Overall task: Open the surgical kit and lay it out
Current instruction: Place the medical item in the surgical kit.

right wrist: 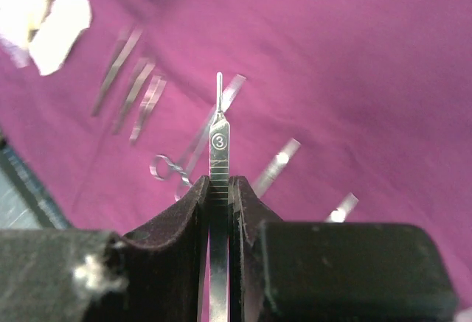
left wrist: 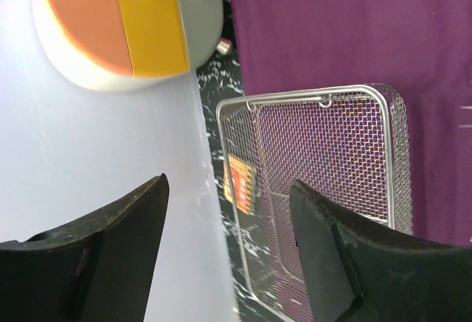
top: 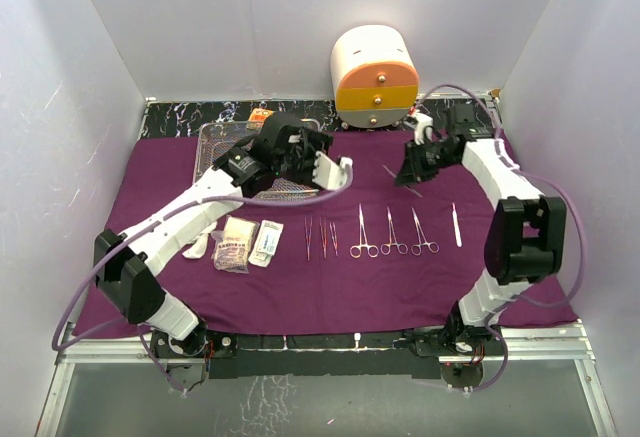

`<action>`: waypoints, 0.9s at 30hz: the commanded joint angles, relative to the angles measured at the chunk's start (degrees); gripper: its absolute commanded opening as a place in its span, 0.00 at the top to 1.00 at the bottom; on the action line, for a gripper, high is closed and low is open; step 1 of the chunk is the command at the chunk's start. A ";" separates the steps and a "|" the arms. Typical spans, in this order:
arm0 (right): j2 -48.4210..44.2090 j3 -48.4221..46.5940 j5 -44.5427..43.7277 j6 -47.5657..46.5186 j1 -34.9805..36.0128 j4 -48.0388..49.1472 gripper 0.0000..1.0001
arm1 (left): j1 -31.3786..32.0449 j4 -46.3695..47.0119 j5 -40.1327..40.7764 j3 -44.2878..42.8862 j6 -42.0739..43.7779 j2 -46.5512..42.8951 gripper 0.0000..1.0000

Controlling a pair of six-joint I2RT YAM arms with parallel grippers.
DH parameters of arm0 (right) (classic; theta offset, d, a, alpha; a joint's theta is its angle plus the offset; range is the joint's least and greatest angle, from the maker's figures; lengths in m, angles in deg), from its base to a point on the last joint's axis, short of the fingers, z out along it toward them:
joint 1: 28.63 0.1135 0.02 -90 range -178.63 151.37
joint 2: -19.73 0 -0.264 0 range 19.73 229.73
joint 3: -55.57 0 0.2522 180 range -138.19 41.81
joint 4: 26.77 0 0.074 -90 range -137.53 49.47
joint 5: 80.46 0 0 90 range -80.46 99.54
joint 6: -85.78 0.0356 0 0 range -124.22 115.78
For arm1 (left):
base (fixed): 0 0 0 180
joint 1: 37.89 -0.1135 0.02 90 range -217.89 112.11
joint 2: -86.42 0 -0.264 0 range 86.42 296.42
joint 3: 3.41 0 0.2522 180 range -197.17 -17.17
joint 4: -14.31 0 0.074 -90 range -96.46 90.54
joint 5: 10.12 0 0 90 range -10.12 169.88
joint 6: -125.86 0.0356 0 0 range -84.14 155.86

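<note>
The purple cloth (top: 330, 287) lies spread over the table. On it in a row lie tweezers (top: 320, 237), three ring-handled forceps (top: 393, 232) and a flat metal handle (top: 456, 224). Small packets (top: 252, 243) and a white gauze wad (top: 198, 247) lie to the left. The wire-mesh tray (top: 212, 142) sits at the back left. My left gripper (top: 290, 137) hovers over it, open and empty (left wrist: 228, 189), facing the tray's (left wrist: 332, 138) corner. My right gripper (top: 410, 172) is shut (right wrist: 219, 182) on a scalpel handle (right wrist: 218, 141) marked 3, held above the cloth (right wrist: 354, 57).
A white-and-orange drawer cabinet (top: 375, 77) stands against the back wall, also in the left wrist view (left wrist: 125, 20). An orange packet (left wrist: 240, 183) lies on the black marbled strip behind the tray. White walls close in on both sides.
</note>
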 commanded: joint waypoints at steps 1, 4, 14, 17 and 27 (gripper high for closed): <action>-9.10 6.84 -13.98 -2.24 -6.57 5.25 1.00 | -1.09 -9.86 9.80 -8.23 -19.27 3.89 0.34; -14.25 13.85 -21.46 -3.88 -10.59 7.98 1.00 | -2.41 -14.61 12.45 -9.51 -27.58 5.71 0.33; -20.30 24.85 -36.72 -5.08 -18.69 15.60 0.96 | -7.78 -11.91 11.25 -0.11 -37.49 3.11 0.32; -19.93 26.23 -39.35 -4.49 -19.08 17.44 0.96 | -8.22 -7.14 10.68 2.81 -38.38 1.34 0.31; -16.17 28.30 -40.36 -3.24 -19.21 20.84 0.96 | -8.27 -0.98 7.35 3.63 -43.89 1.02 0.31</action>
